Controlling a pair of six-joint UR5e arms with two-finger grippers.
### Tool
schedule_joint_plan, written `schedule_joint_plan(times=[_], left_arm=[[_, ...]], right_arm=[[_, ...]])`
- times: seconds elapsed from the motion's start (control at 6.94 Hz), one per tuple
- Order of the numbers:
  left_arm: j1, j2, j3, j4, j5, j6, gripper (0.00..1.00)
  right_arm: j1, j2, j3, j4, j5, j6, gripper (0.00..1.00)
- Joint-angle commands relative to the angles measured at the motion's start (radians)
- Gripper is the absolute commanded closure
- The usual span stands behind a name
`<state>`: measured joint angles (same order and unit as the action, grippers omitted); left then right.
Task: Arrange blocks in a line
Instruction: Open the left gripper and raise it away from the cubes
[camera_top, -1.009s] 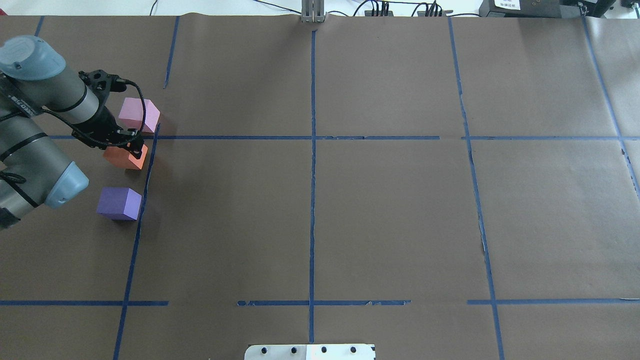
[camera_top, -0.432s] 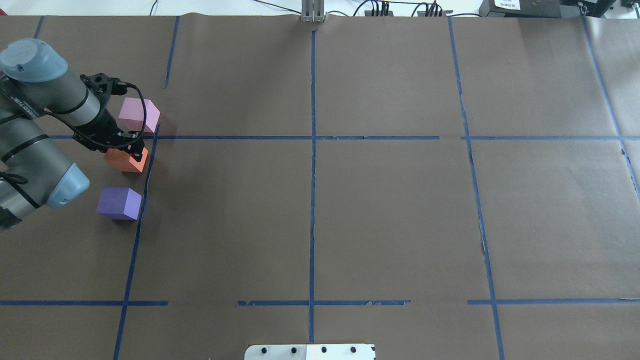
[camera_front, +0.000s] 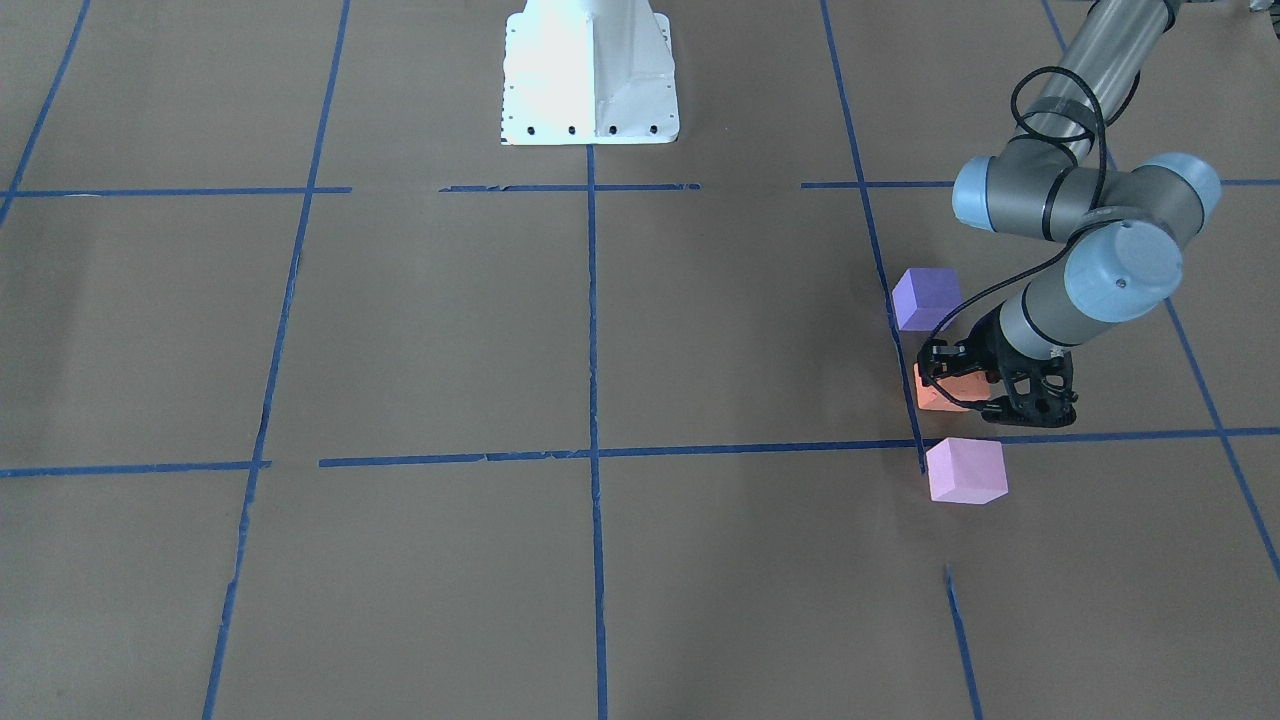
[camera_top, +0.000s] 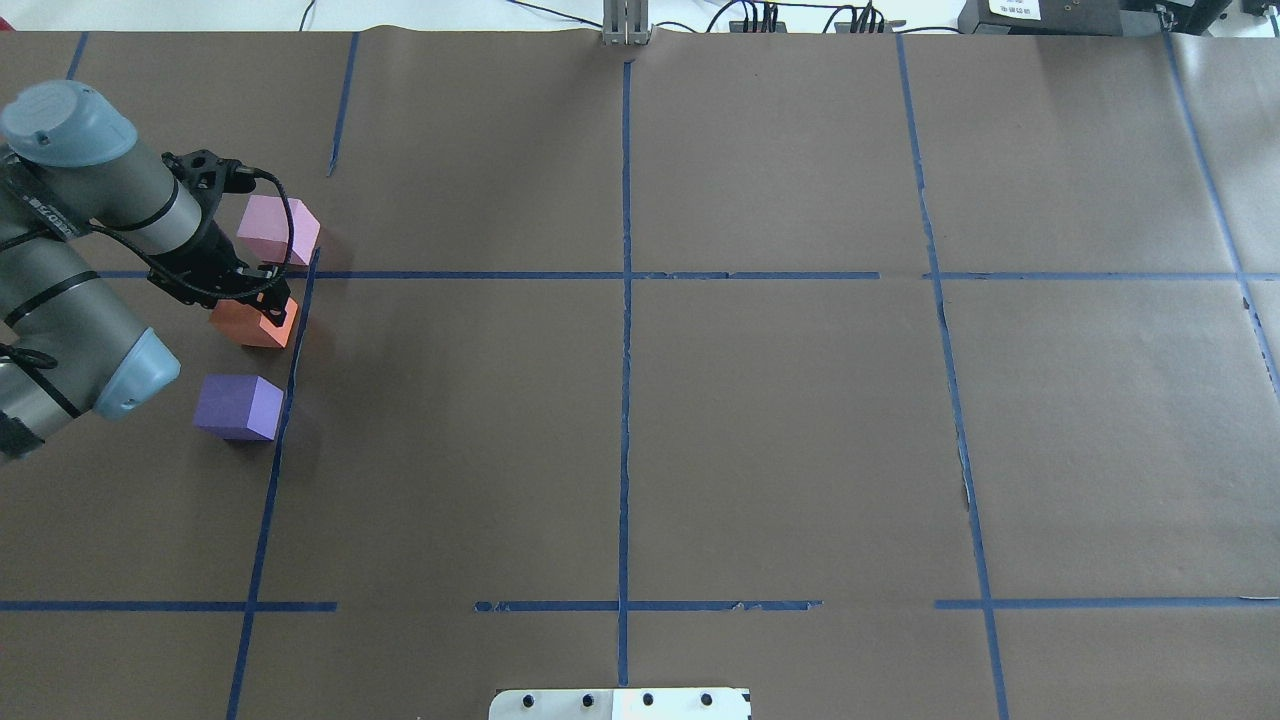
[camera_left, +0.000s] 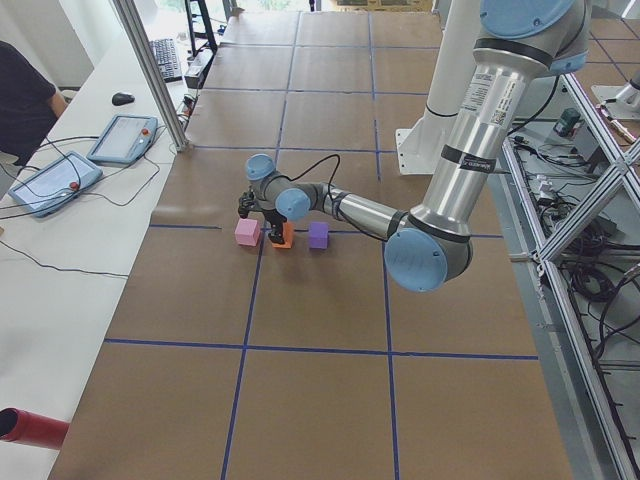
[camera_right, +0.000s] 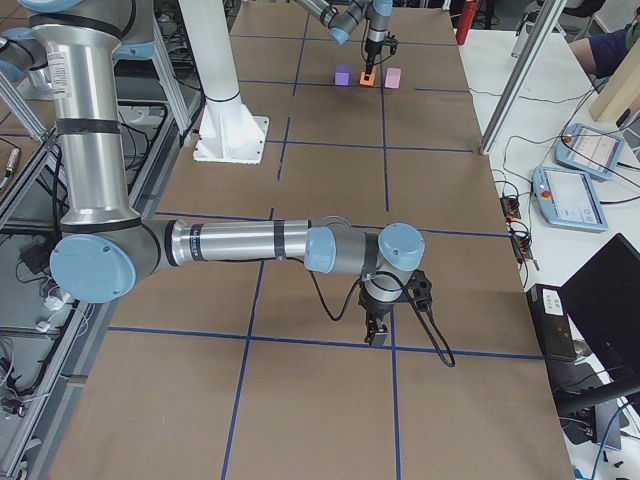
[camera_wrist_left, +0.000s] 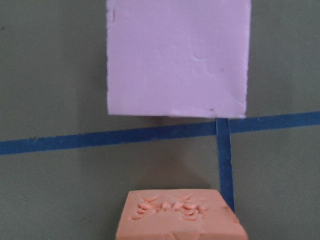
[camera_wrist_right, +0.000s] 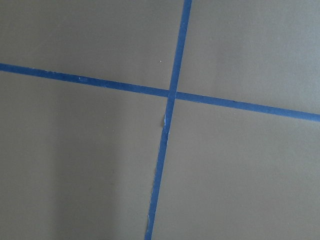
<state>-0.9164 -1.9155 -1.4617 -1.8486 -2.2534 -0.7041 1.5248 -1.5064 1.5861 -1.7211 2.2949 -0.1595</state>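
Observation:
Three foam cubes sit along a blue tape line at the table's left. The pale pink block (camera_top: 278, 230) (camera_front: 965, 470) (camera_wrist_left: 177, 57) is farthest from the robot, and the violet block (camera_top: 238, 407) (camera_front: 927, 298) is nearest. The orange block (camera_top: 245, 325) (camera_front: 940, 395) (camera_wrist_left: 180, 220) lies between them, its top dented. My left gripper (camera_top: 260, 300) (camera_front: 965, 388) points down with its fingers on either side of the orange block, shut on it at table level. My right gripper (camera_right: 378, 335) shows only in the exterior right view, low over the table; I cannot tell if it is open.
Blue tape lines (camera_top: 625, 275) divide the brown paper table into squares. The white robot base (camera_front: 590, 70) stands at the middle of the near edge. A metal post (camera_top: 625, 25) and cables sit at the far edge. The right wrist view shows only a tape crossing (camera_wrist_right: 171, 94).
My left gripper and the orange block have shifted slightly toward the robot, away from the pink block. The pink and violet blocks have not moved.

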Motion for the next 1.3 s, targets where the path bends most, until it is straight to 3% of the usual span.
schedule_joint_plan(times=[0.0, 0.29, 0.58, 1.15], left_arm=[[0.004, 0.001, 0.012, -0.014, -0.003, 0.000, 0.36], [0.002, 0.001, 0.014, -0.026, -0.021, 0.002, 0.11], [0.002, 0.003, 0.009, -0.032, -0.032, 0.000, 0.00], [-0.031, 0.039, -0.075, -0.009, -0.028, 0.002, 0.00]], right_arm=[[0.000, 0.000, 0.000, 0.000, 0.000, 0.000, 0.00], [0.000, 0.000, 0.000, 0.000, 0.000, 0.000, 0.00], [0.000, 0.000, 0.000, 0.000, 0.000, 0.000, 0.00], [0.000, 0.000, 0.000, 0.000, 0.000, 0.000, 0.00]])
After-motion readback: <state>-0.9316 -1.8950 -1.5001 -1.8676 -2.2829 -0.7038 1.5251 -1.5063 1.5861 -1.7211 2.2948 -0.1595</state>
